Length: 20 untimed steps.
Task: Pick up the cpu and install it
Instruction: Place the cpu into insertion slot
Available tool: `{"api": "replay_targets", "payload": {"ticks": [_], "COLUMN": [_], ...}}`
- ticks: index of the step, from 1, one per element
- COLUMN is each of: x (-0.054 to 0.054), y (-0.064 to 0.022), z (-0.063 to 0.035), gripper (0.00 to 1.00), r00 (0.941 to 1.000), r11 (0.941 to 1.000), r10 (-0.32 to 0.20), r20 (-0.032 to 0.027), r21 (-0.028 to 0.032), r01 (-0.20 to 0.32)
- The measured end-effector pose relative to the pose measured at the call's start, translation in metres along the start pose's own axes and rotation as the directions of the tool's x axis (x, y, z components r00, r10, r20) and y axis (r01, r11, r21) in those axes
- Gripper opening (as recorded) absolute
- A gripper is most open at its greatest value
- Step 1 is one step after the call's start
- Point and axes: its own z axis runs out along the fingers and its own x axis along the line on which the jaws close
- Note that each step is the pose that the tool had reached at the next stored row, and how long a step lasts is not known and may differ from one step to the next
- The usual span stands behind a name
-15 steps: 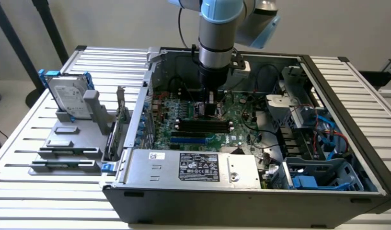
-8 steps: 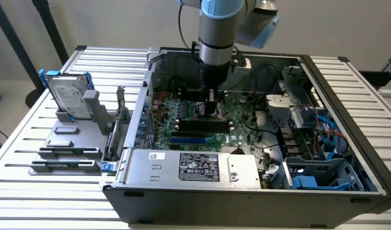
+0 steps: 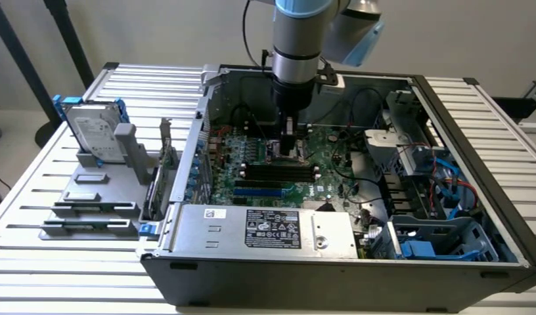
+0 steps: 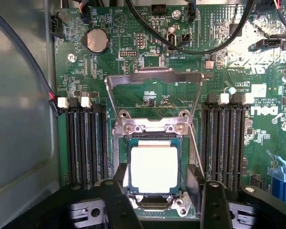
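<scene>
Case (image 3: 338, 275) lies open on a slatted table (image 3: 40, 275), with the arm (image 3: 296, 39) reaching straight down into it over the motherboard (image 4: 148, 47). In the wrist view the load plate (image 4: 155, 76) stands swung up off the socket (image 4: 154, 139), and the cpu (image 4: 154, 168) lies flat inside the socket, silver top up, between two banks of RAM slots (image 4: 86, 143). The gripper (image 4: 157, 179) hangs just above it with its fingers (image 4: 115, 191) spread to either side of the chip; a gap shows at the right-hand one, so it appears open and holding nothing. As I judge it, the chip is placed but not locked, since the plate is not down. The main risk is a chip that sits slightly askew: pressing on it then could bend the socket pins. A finger close to the chip's edge could also snag and tip it out. The thin lever (image 4: 195, 148) beside the socket lies near one finger and could be caught.
</scene>
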Motion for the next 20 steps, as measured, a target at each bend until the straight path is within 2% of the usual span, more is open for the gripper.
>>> {"api": "replay_targets", "payload": {"ticks": [2, 3, 4, 5, 6, 7, 9, 10, 11, 13, 20], "x": [0.0, 0.0, 0.0, 0.0, 0.0, -0.001, -0.001, -0.001, -0.001, -0.001, -0.001], "y": [-0.0031, -0.0053, -0.0079, -0.0107, -0.0137, -0.017, -0.0234, -0.0266, -0.0296, -0.0331, -0.0332], "z": [-0.0023, -0.0033, -0.0042, -0.0051, -0.0061, -0.0071, -0.0093, -0.0105, -0.0116, -0.0121, -0.0122], "gripper": [0.47, 0.47, 0.36, 0.36, 0.29, 0.29, 0.18, 0.18, 0.12, 0.11, 0.11], "r00": [1.0, 1.0, 1.0, 1.0, 1.0, 1.0, 1.0, 1.0, 1.0, 1.0, 0.9999], "r11": [1.0, 1.0, 1.0, 1.0, 1.0, 1.0, 1.0, 1.0, 1.0, 1.0, 1.0], "r10": [0.0, 0.0, 0.0, 0.0, 0.0, 0.0, 0.0, 0.0, 0.0, 0.0, -0.005], "r20": [-0.0016, -0.0023, -0.003, -0.0038, -0.0045, -0.0053, -0.0068, -0.0073, -0.0079, -0.0085, -0.0089], "r21": [0.0, 0.0001, 0.0002, 0.0005, 0.0008, 0.0012, 0.0023, 0.0028, 0.0034, 0.0035, 0.0038], "r01": [0.0, 0.0, 0.0, 0.0, 0.0, 0.0, 0.0, 0.0, 0.0, 0.0, 0.005]}}
